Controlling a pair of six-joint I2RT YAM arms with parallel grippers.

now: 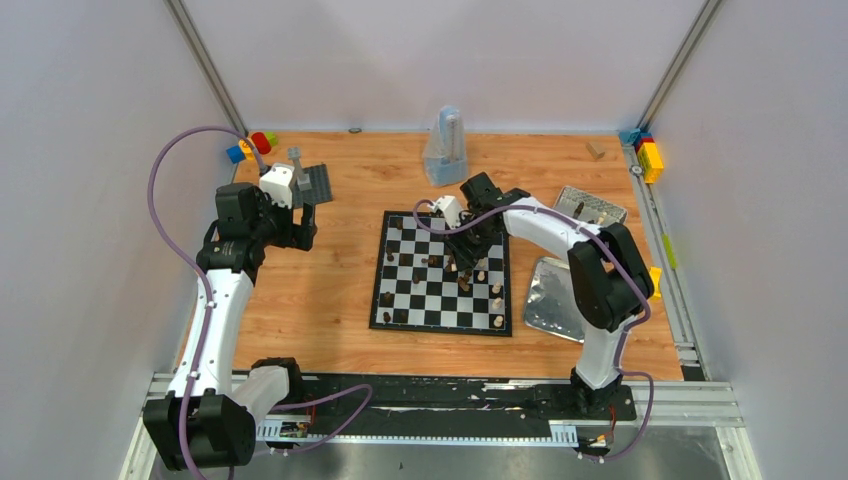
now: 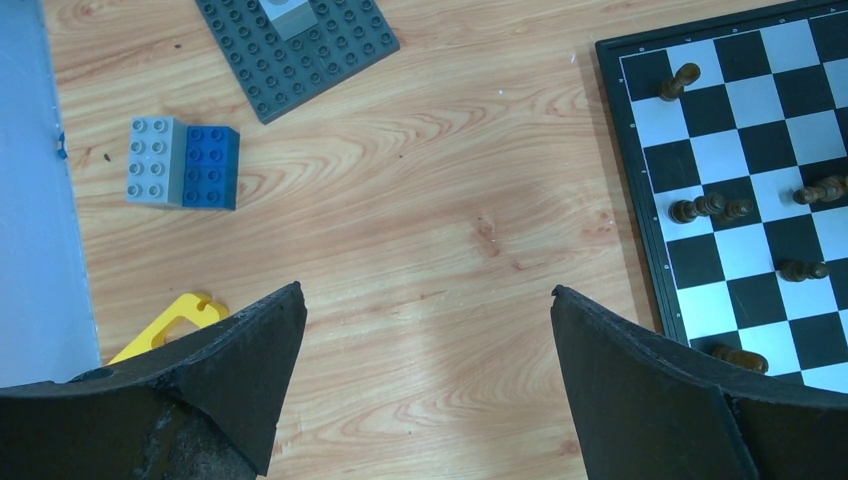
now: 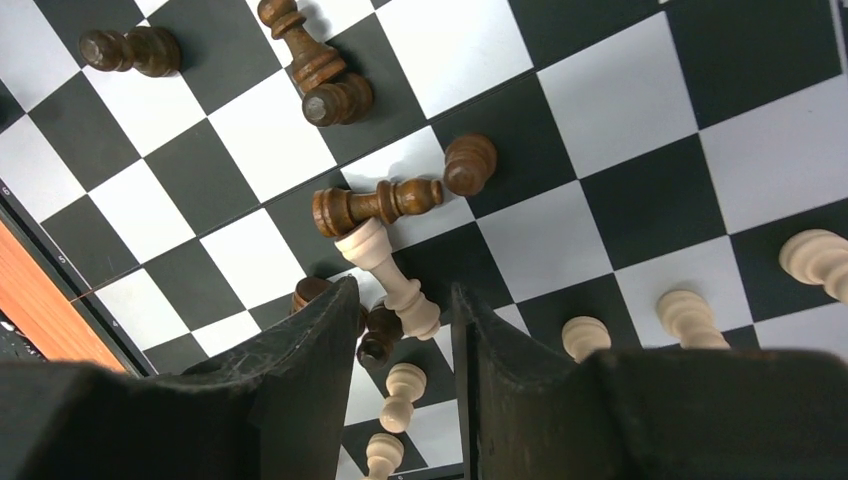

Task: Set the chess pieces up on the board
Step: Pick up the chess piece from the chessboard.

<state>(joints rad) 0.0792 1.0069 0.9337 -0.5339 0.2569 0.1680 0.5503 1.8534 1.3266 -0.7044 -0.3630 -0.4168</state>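
Observation:
The black and white board (image 1: 437, 300) lies mid-table with dark and cream chess pieces scattered on it. My right gripper (image 1: 470, 250) hangs low over its right half. In the right wrist view its jaws (image 3: 405, 290) stand open around the head of a tilted cream piece (image 3: 385, 270), touching neither side of it. A dark piece (image 3: 375, 205) lies flat just beyond it, next to a dark pawn (image 3: 470, 163). Cream pawns (image 3: 585, 335) stand to the right. My left gripper (image 2: 428, 290) is open over bare wood left of the board (image 2: 790, 70), holding nothing.
A dark grey studded baseplate (image 2: 295, 45), a grey and blue block (image 2: 183, 162) and a yellow part (image 2: 175, 320) lie near my left gripper. Silver trays (image 1: 590, 207) (image 1: 555, 290) sit right of the board. A clear container (image 1: 445, 148) stands behind it.

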